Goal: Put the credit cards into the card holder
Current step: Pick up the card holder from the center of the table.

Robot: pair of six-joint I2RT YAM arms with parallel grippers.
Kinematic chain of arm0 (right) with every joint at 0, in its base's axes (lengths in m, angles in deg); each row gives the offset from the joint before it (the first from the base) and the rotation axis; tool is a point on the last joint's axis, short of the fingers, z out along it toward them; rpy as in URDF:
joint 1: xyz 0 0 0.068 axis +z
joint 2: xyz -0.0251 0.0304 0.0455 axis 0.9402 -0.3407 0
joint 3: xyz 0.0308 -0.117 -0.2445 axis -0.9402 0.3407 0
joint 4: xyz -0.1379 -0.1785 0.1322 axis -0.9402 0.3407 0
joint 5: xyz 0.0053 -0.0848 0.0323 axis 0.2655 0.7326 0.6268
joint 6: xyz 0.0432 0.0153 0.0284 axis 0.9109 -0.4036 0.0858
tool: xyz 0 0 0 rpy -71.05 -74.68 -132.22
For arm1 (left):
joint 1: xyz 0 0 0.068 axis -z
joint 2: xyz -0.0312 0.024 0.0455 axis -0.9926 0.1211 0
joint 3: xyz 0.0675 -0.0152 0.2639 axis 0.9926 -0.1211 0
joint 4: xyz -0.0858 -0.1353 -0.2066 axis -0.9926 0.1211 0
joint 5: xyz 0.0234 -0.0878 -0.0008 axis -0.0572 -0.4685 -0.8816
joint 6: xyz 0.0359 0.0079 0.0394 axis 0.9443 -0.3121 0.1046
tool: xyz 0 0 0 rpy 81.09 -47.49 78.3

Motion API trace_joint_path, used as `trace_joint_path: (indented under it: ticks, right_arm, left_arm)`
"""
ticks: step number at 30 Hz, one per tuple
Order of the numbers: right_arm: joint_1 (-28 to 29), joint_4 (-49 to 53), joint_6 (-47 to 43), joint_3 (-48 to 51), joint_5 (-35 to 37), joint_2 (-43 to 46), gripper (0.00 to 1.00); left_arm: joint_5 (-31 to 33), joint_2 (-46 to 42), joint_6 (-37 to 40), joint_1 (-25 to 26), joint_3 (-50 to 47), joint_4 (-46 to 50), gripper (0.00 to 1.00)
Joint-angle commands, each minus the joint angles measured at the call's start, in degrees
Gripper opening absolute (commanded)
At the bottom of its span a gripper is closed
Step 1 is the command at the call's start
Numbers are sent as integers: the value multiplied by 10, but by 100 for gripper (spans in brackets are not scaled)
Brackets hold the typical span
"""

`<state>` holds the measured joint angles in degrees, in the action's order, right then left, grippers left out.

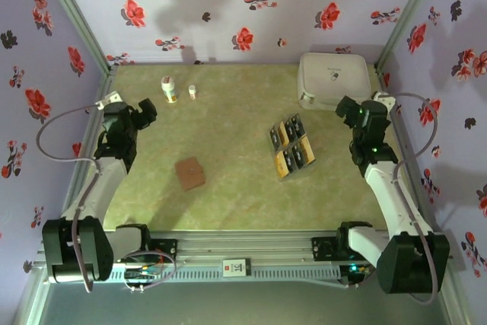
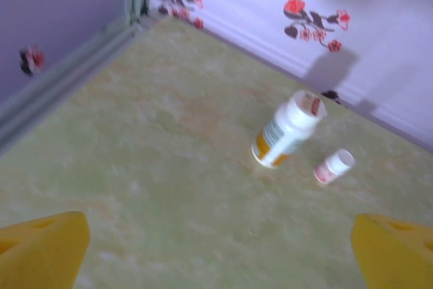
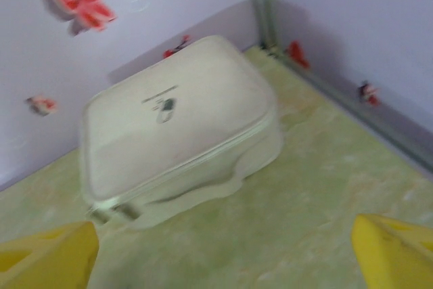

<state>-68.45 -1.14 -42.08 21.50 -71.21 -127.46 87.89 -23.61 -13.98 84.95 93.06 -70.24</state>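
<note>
- Right of centre in the overhead frame, the credit cards (image 1: 291, 146) lie in a tight black-and-orange block, flat on the table (image 1: 243, 203). The card holder (image 1: 189, 173) sits left of centre, well apart from them.
- Both my grippers are empty, jaws spread wide. The left gripper (image 1: 144, 110) hangs at the upper left and the right gripper (image 1: 346, 106) at the upper right, neither over a task thing.
- My right wrist camera faces the white case (image 3: 179, 126), not the cards. Coming down on this heading, I judge I would bump the case.
- The cards are thin and lie edge to edge, so pinching one may drag its neighbours or lift two at once. My fingers may also slide off the flat face.
- Ahead of my left fingers (image 2: 40, 252) stand a white pill bottle (image 2: 287, 130) and a small vial (image 2: 333, 166). A careless swing toward the holder could topple them.
- The holder looks shut, and unless one hand opens and pins it, a card would likely push it across the table.
</note>
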Motion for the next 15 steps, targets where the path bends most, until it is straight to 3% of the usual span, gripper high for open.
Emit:
trace_joint_path:
  ticks: [1,8,15]
  right_arm:
    - [32,109,-18,-48,-131,16,90]
    - [205,177,20,-67,-140,2,83]
    - [381,118,100,-37,-124,-70,81]
  left_arm:
    - [-34,-21,-112,29,4,139,100]
    - [-110,-40,-151,76,-23,226,100]
    - [-149,-43,-184,103,-74,227,100]
